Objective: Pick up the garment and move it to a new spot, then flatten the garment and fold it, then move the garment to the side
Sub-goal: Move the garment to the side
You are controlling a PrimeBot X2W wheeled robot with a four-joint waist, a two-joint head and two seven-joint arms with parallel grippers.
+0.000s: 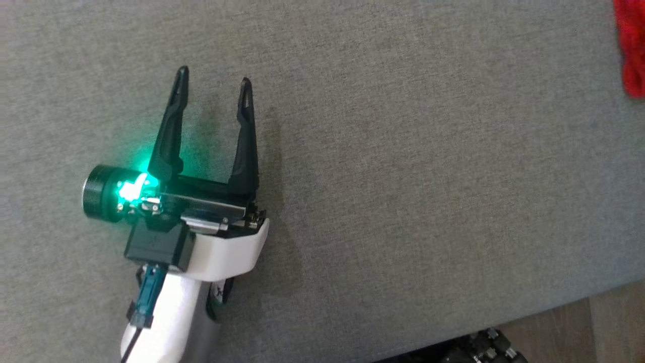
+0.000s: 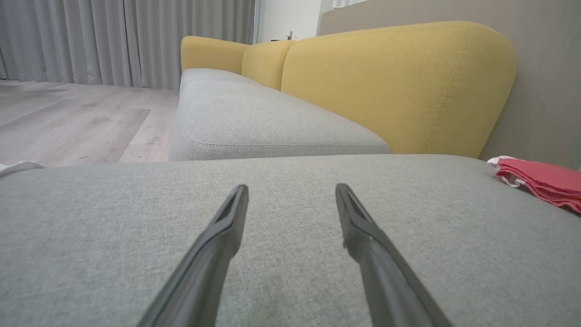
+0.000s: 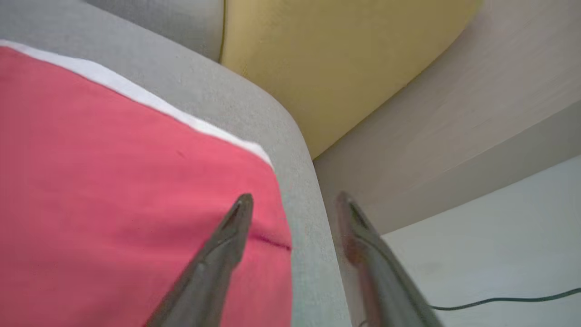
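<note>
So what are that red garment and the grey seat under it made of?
The red garment looks like matte knit, probably cotton, judging by its smooth dull surface and white edge band. The grey seat seems coarse woven upholstery: flecked weave, no sheen.

Soft, even light falls on the grey woven fabric cushion [image 1: 403, 151], with no glare. A bright green lamp [image 1: 132, 187] at the base of the left gripper [image 1: 214, 78] blooms white at its core and tints the cushion around it. A faint, soft-edged shadow lies on the cushion just right of that gripper. The red cloth garment [image 1: 632, 50] at the cushion's right edge looks oversaturated and fuzzy. In the left wrist view the mustard-yellow upholstered backrest [image 2: 399, 86] behind the cushion is crisp, and the cushion's edge bows. In the right wrist view the right gripper [image 3: 295, 197] and its 2 dark fingers [image 3: 218, 259] are smeared by blur.
</note>
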